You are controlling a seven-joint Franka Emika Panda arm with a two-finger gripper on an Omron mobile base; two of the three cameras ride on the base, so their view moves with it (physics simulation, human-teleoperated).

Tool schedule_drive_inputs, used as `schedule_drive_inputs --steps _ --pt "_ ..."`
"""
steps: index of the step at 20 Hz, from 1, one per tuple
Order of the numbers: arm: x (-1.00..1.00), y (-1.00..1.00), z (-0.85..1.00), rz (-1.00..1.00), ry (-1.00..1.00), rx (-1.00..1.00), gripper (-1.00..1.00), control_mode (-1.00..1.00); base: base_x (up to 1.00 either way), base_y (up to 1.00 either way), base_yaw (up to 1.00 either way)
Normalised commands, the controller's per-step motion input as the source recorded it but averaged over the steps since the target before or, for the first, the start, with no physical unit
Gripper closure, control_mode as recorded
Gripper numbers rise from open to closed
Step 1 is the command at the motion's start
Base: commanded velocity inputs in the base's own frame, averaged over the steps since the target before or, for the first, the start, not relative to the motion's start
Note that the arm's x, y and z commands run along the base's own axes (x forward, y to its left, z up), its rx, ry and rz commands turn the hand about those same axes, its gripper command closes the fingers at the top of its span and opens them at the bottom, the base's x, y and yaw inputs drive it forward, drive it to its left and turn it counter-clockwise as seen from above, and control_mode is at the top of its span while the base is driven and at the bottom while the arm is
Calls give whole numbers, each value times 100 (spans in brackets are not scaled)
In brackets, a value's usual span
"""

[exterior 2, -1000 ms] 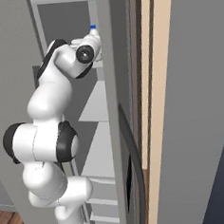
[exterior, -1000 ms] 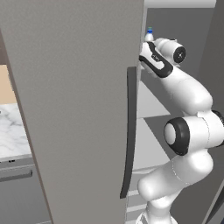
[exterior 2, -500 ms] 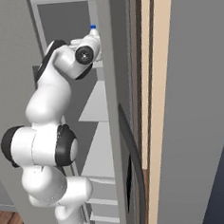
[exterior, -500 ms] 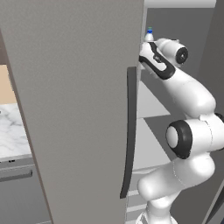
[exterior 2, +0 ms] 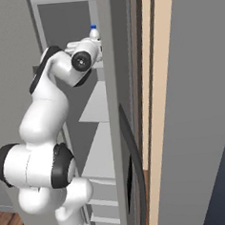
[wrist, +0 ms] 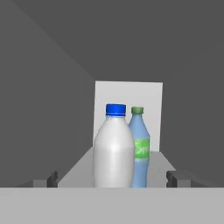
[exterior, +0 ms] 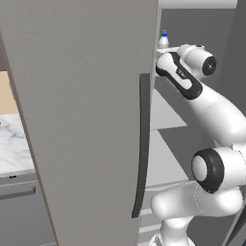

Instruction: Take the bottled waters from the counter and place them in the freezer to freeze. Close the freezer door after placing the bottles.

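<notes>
We see white bottle [wrist: 113, 148] upright on freezer shelf [wrist: 157, 164], blue bottle [wrist: 139, 148] just behind it, to its right, partly hidden. Gripper [wrist: 112, 178] jaws wide, fingertips [wrist: 176, 178] either side of white bottle, not touching. Freezer door [exterior: 86, 120] open w/ dark handle [exterior: 141, 144]. Counter [exterior: 12, 149] at far left.

Ahead of my fingers, I am viewing a white bottle [wrist: 113, 151] with blue cap; just behind it, a translucent blue bottle [wrist: 140, 151] with green cap and label, inside the grey freezer [wrist: 52, 87].
</notes>
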Motion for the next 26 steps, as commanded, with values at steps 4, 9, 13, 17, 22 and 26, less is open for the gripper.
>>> schedule_drive_inputs --steps 4,9,13,17,22,26 --pt "-75 25 20 -4 4 0 -100 -100 0 0 0" --pt "-85 16 26 -6 9 0 -100 -100 0 0 0" --pt "-95 8 29 -7 10 0 -100 -100 0 0 0" --pt "-95 1 32 -7 12 2 -100 -100 0 0 0" --pt "-95 0 23 -7 16 5 -100 -100 0 0 0" --pt "-98 1 2 -3 21 9 -100 -100 0 0 0"
